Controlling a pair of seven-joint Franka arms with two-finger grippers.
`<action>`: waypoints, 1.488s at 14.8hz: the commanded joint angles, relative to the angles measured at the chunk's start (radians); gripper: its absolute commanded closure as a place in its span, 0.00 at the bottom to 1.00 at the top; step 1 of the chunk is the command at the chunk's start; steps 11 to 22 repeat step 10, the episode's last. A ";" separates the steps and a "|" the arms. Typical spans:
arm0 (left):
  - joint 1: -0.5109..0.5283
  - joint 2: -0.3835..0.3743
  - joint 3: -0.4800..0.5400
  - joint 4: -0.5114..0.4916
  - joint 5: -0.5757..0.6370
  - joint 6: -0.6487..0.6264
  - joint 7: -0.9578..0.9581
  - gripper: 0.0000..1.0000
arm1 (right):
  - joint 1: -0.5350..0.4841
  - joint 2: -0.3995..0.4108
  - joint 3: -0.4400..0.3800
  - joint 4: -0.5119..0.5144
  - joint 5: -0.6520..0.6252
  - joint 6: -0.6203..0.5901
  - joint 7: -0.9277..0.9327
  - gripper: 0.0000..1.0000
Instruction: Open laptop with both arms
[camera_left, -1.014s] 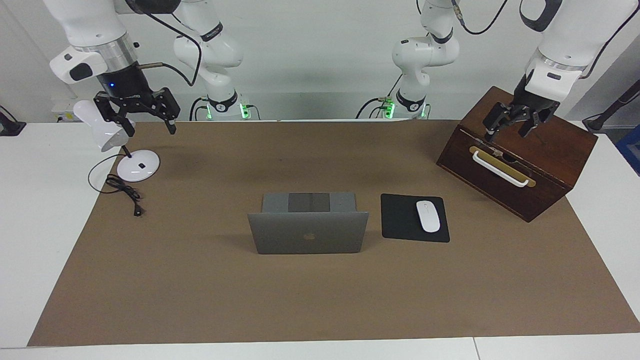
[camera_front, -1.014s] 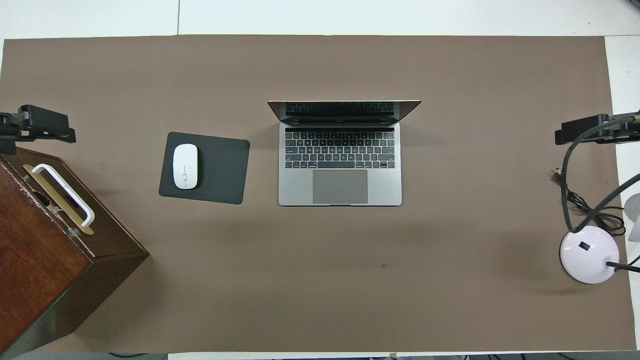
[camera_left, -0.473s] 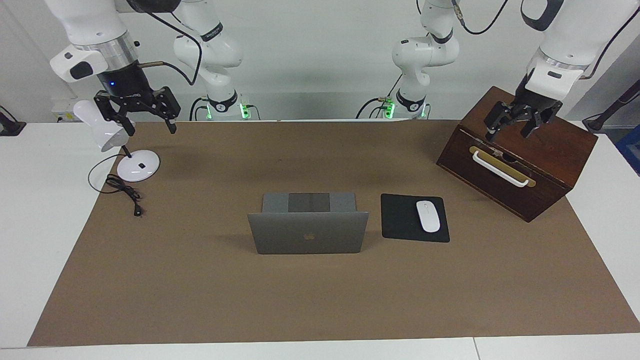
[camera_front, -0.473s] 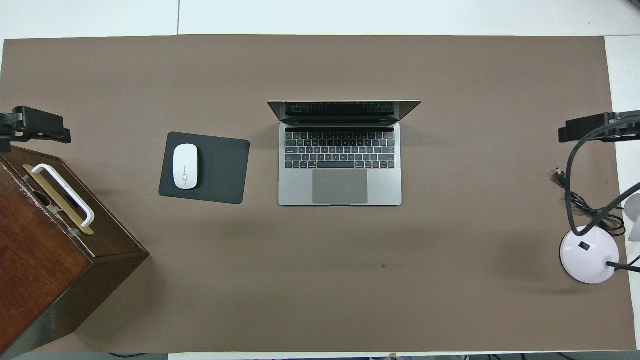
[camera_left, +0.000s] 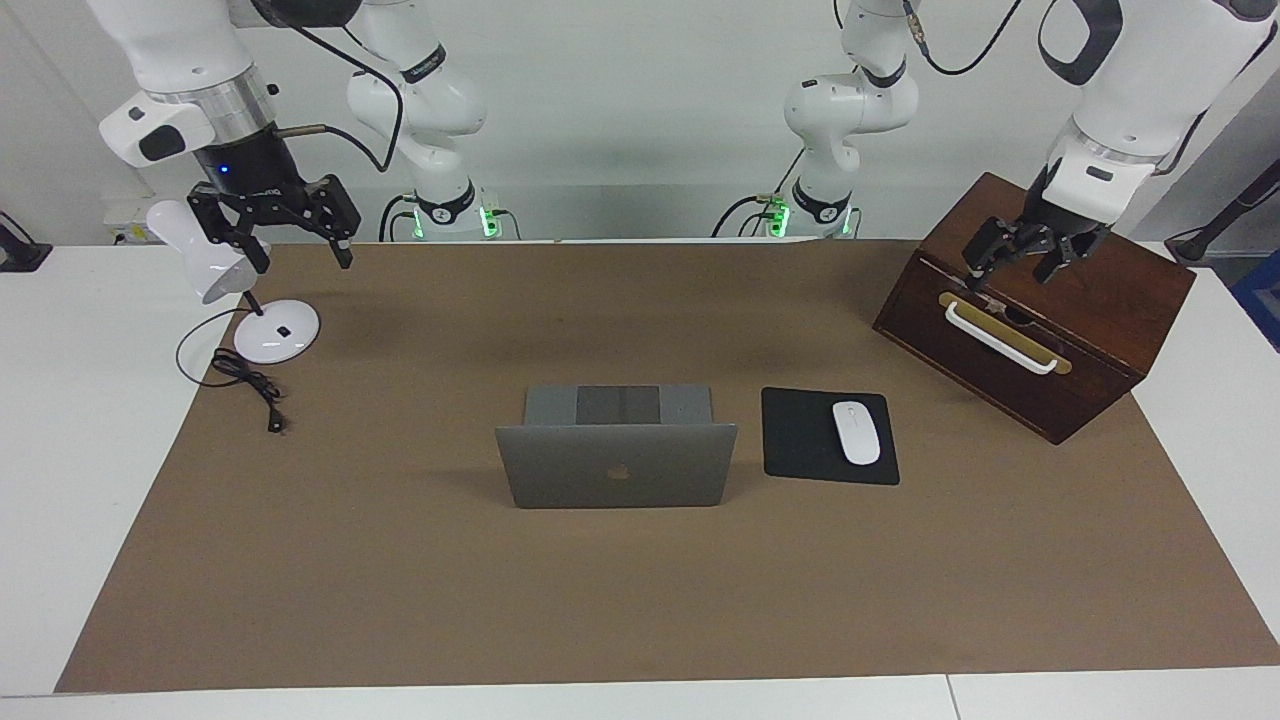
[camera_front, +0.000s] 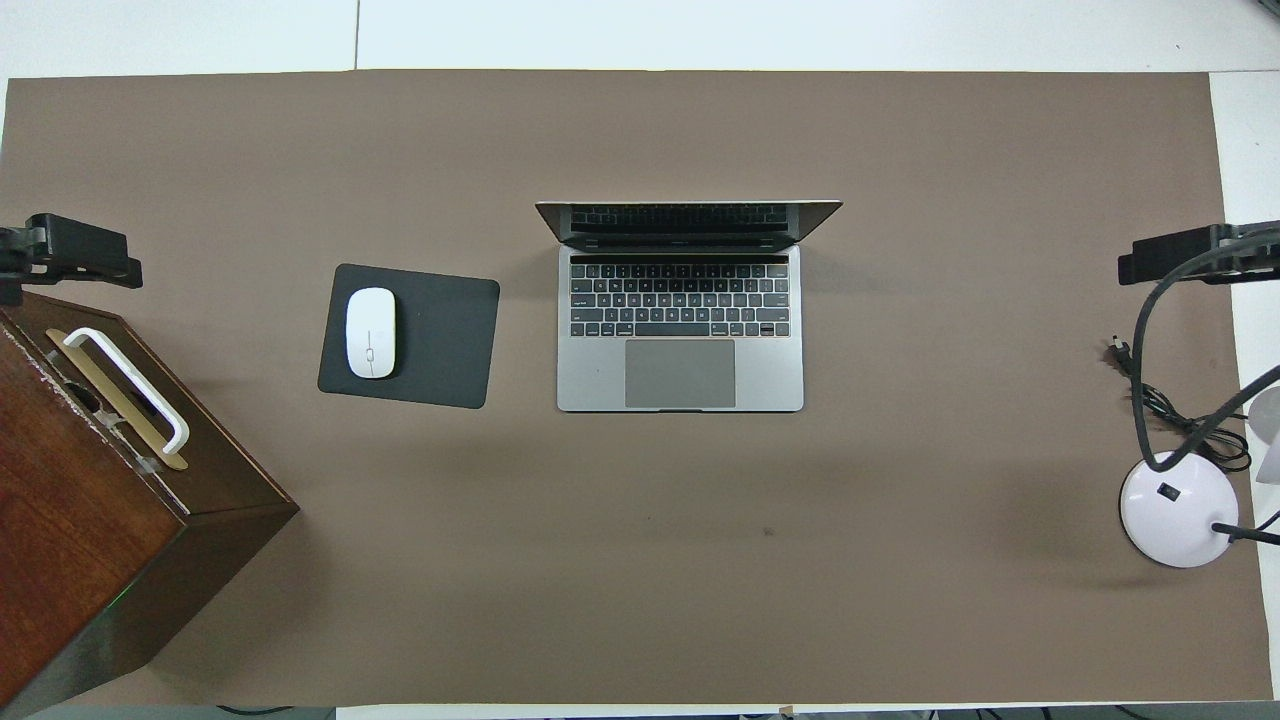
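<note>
The right gripper (camera_left: 295, 240) hangs with jaws spread and empty over the mat by the desk lamp (camera_left: 270, 330). The laptop (camera_left: 617, 462) stands open mid-mat beside the mouse pad (camera_left: 800, 440). The left gripper (camera_left: 1015, 262) hovers, released and empty, over the wooden box (camera_left: 1060, 340).

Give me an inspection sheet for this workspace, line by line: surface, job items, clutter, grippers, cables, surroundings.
Surface: brown mat over a white table.
Job's things: laptop open at mid-mat, lid upright, keyboard toward the robots.
Clutter: white mouse on black mouse pad beside the laptop; wooden box with white handle at the left arm's end; white desk lamp at the right arm's end.
Grippers: left gripper open, over the box; right gripper open, over the mat by the lamp.
Cables: lamp cord coiled on the mat, unplugged.
Surroundings: white wall behind the arms.
</note>
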 joint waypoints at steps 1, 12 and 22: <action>0.011 -0.004 -0.006 0.001 0.005 -0.008 0.012 0.00 | 0.001 0.007 -0.004 0.011 -0.018 -0.009 -0.016 0.00; 0.011 0.004 -0.014 0.021 0.005 -0.048 0.005 0.00 | 0.001 0.005 -0.006 0.008 -0.018 -0.017 -0.016 0.00; 0.011 0.004 -0.014 0.021 0.005 -0.048 0.005 0.00 | 0.001 0.005 -0.006 0.008 -0.018 -0.017 -0.016 0.00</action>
